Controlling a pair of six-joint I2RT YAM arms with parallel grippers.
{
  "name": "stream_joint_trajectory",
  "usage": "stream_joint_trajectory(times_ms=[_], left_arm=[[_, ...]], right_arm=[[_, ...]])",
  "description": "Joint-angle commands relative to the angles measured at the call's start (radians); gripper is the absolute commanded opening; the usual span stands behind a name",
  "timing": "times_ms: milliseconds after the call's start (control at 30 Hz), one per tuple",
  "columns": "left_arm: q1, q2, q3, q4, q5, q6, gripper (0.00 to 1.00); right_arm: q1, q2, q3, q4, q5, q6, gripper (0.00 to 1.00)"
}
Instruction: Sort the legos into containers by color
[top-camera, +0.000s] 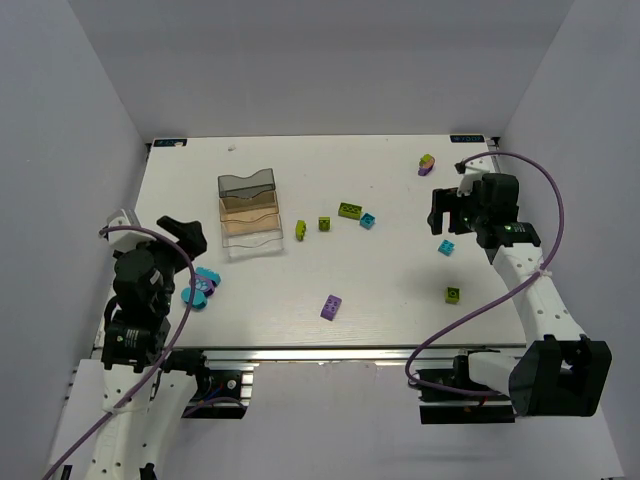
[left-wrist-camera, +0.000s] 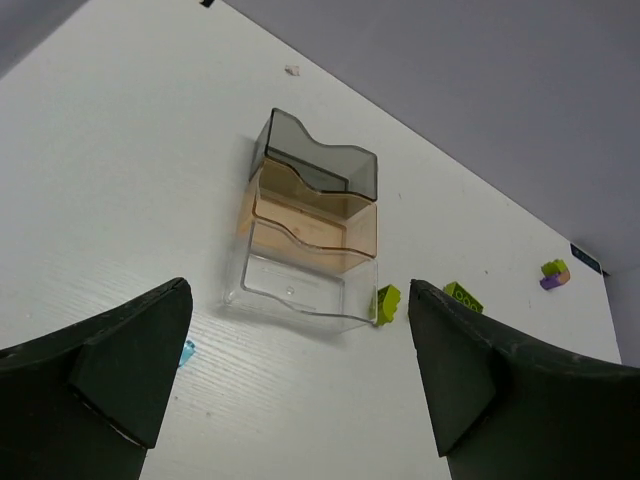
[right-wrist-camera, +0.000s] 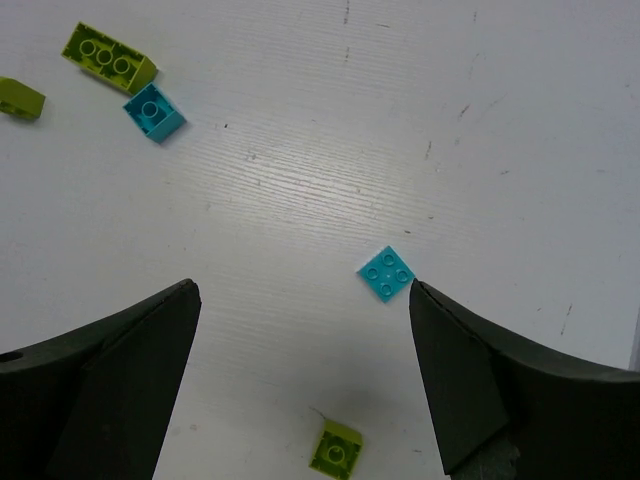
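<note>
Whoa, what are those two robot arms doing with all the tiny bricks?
They are sorting little bricks by colour into the three joined bins. No sorting has happened yet: the bins look empty and every brick lies on the table. Both grippers are open and hold nothing. The right gripper hovers by a cyan brick, with a lime brick a bit nearer its base. The left gripper faces the bins, with a cyan and purple cluster beside its arm.
</note>
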Motion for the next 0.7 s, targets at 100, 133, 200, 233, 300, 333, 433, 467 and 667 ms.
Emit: stream_joint_trajectory(times_ms=[100, 133, 200, 233, 300, 333, 433, 467, 667], left_arm=[[0.003, -0.014, -0.011, -0.062, 0.069, -0.053, 0.98], [0.003, -0.017, -0.011, -0.068, 0.074, -0.056, 0.98], [0.003, -0.029, -0.012, -0.075, 0.078, -0.068, 0.98], [0.003, -0.036, -0.012, -0.082, 0.078, -0.069, 0.98], [0.003, -0.045, -0.014, -0.086, 0.081, -0.074, 0.95], [0.003, -0.054, -0.014, -0.091, 0.084, -0.079, 0.92], [0.003, -0.066, -0.024, -0.089, 0.106, -0.091, 0.69], [0.003, -0.066, -0.026, -0.088, 0.113, -0.092, 0.56], [0.003, -0.062, -0.038, -0.085, 0.164, -0.119, 0.02]], right_arm=[[-0.003, -0.061, -0.015, -0.012, -0.217, -0.112, 0.89], [-0.001, -0.068, -0.029, -0.012, -0.257, -0.134, 0.89], [-0.001, -0.094, -0.044, -0.015, -0.371, -0.207, 0.89], [0.000, -0.101, -0.052, -0.016, -0.399, -0.224, 0.89], [0.000, -0.111, -0.068, -0.024, -0.471, -0.249, 0.89], [0.002, -0.110, -0.069, -0.036, -0.498, -0.301, 0.89], [0.024, -0.095, -0.065, -0.163, -0.656, -0.547, 0.89], [0.037, -0.088, -0.064, -0.218, -0.695, -0.632, 0.89], [0.115, -0.070, -0.097, -0.619, -0.934, -1.300, 0.90]])
